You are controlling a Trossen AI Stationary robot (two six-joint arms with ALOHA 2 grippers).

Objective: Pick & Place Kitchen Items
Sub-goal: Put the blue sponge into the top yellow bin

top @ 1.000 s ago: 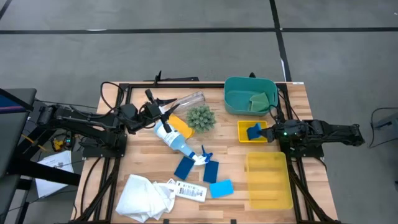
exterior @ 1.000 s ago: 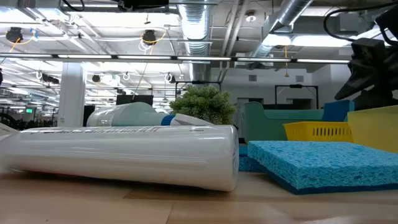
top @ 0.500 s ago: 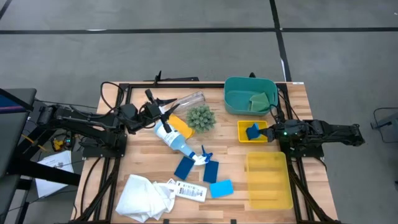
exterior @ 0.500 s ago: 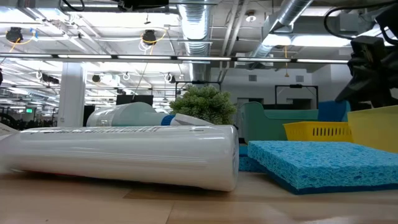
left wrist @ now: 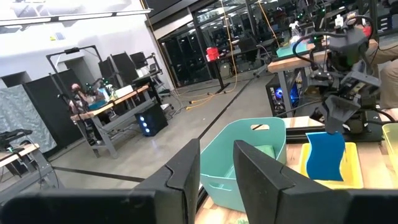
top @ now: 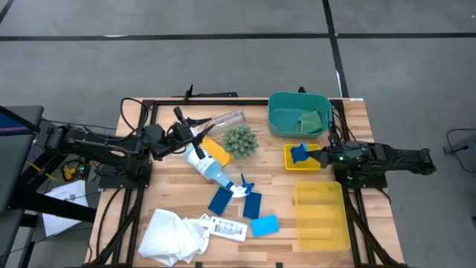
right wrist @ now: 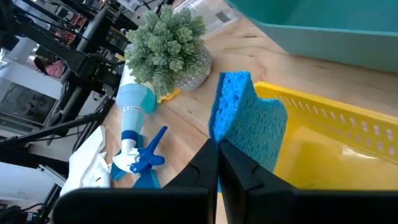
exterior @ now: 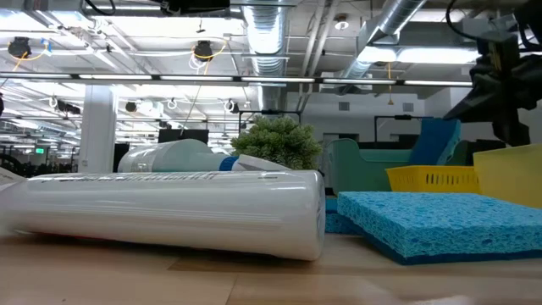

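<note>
A wooden desk (top: 171,201) seen from above carries scattered kitchen items, with one dark arm at each side. Largest is a teal bin (top: 300,114) at the far right, then two yellow bins, one long (top: 320,216) and one small (top: 303,157). A white cloth (top: 172,234) lies crumpled at the near left: soft and limp, best pinched at a raised fold. A clear spray bottle (top: 212,170) lies on its side mid-desk, likely light and smooth; its neck by the blue trigger looks the surest hold. Three blue sponges (top: 220,199) rest near it, light and squashy, best gripped across an edge.

The right gripper (right wrist: 217,149) has its jaws clamped on the edge of another blue sponge (right wrist: 249,121), held upright over the small yellow bin. The left gripper (left wrist: 214,165) hovers near the far left of the desk, jaws slightly apart, holding nothing visible.
</note>
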